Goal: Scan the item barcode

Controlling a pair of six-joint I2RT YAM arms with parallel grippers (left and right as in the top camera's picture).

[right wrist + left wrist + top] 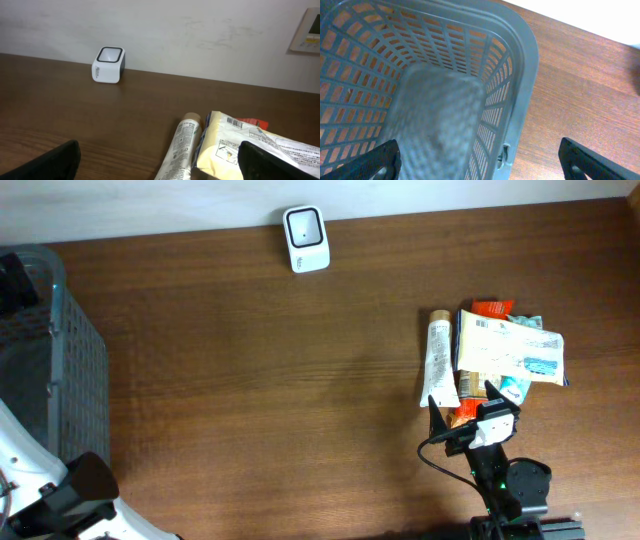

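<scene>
— Where's the thing to scan?
— The cream barcoded packet (240,145) lies just ahead of the right gripper (462,412), whose fingers are spread wide over the dark wooden table (75,115). The white cube scanner (107,64) sits far ahead, by the pale wall (175,35).
— The left gripper (480,150)?
— Wide too, above the grey slatted plastic basket (520,75).

Wooden table (250,380): scanner (305,239), basket (92,370), packets (510,350)

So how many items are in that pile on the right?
4: tube on the left, cream pouch on top, orange packet and teal packet beneath; more may be hidden.
</scene>
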